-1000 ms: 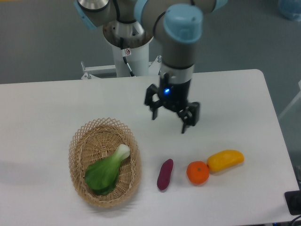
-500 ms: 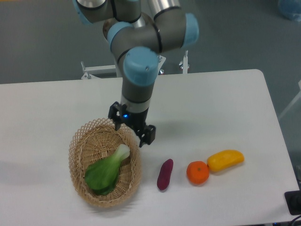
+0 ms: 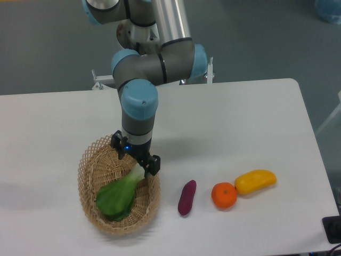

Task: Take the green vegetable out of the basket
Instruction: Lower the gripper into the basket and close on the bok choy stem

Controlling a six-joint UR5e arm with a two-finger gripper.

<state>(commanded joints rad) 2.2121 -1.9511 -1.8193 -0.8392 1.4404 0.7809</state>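
The vegetable (image 3: 121, 193) lies in the basket (image 3: 90, 173), leaves toward the near left, white stem pointing up-right toward the far right rim. A second ago my end effector (image 3: 136, 158) hung well off to the right over bare worktop (image 3: 256, 117); half a second ago it was at the basket's far right rim; now it sits over the basket, directly above the stem end. My fingers are spread apart with nothing between them, one on each side of the stem tip as the camera sees it, though I cannot tell how much height separates them from it. I judge the approach is nearly over and what remains is the descent, the closing and the lift.

Room is tight on one side. My right finger (image 3: 152, 165) stands just beside the lattice rim, so a straight drop risks catching the wicker or nudging the basket. The interior to the left and toward the leaves is open, so I would favour shifting slightly inward along the stem. Outside the basket, the sweet potato (image 3: 187, 197) is near the right rim, the orange (image 3: 224, 195) and the yellow fruit (image 3: 256, 181) farther right, all out of my path. Straight up is free.
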